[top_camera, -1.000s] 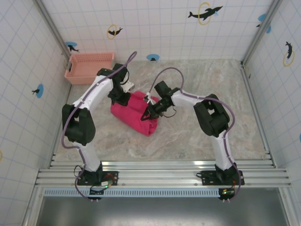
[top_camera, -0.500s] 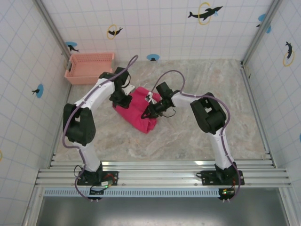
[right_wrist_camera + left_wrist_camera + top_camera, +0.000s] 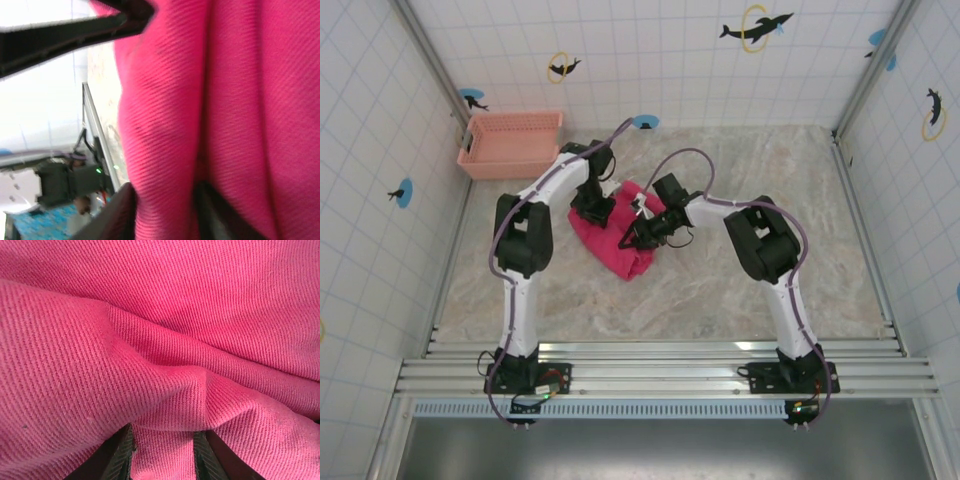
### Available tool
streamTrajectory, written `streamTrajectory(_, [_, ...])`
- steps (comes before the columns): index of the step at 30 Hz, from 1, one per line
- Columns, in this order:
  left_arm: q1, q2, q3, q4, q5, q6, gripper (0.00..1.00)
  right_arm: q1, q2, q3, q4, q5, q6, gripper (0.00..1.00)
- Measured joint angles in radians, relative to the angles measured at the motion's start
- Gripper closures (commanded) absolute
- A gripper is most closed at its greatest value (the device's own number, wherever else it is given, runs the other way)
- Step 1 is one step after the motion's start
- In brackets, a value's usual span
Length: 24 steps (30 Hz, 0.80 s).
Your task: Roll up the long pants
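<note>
The long pants (image 3: pixel 612 238) lie bunched in a thick pink-red roll at the middle of the table, between both arms. My left gripper (image 3: pixel 591 208) presses into the roll's far left end. In the left wrist view its two fingers (image 3: pixel 121 454) stand part open over a fold of the pants (image 3: pixel 165 450). My right gripper (image 3: pixel 638 236) is opening at the roll's right side. In the right wrist view a thick fold of the pants (image 3: pixel 165 150) fills the space between its fingers (image 3: pixel 120 215).
A pale pink lattice basket (image 3: pixel 510 142) stands at the far left corner against the tiled wall. Marbled tabletop (image 3: pixel 770 170) stretches open to the right and in front of the roll. A metal rail (image 3: pixel 660 350) runs along the near edge.
The left arm has swung toward the far right, its gripper now lower on the roll. The pants have bunched tighter and shifted slightly right. The right gripper has barely moved.
</note>
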Motion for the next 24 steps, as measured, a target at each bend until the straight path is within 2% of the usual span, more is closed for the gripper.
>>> streamTrajectory(2, [-0.001,0.008,0.011,-0.01,0.0,0.0,0.66,0.009,-0.013,0.013,-0.039,0.031,-0.045,0.46])
streamTrajectory(6, [-0.001,0.013,0.016,-0.015,0.0,0.0,0.66,0.039,-0.072,0.022,-0.145,0.174,-0.152,0.35])
streamTrajectory(10, [-0.001,0.013,0.018,-0.016,0.0,0.0,0.66,0.106,-0.144,0.068,-0.315,0.457,-0.267,0.24])
streamTrajectory(14, [-0.001,0.013,0.018,-0.016,0.001,0.0,0.65,0.246,-0.204,0.095,-0.427,0.788,-0.362,0.22])
streamTrajectory(17, [-0.001,0.013,0.018,-0.017,0.004,0.001,0.65,0.369,-0.212,0.105,-0.459,0.99,-0.406,0.21])
streamTrajectory(20, [-0.001,0.014,0.018,-0.02,0.005,0.002,0.65,0.466,-0.211,0.111,-0.489,1.159,-0.417,0.21])
streamTrajectory(24, [-0.001,0.015,0.021,-0.021,0.005,0.003,0.65,0.531,-0.202,0.145,-0.531,1.313,-0.41,0.2])
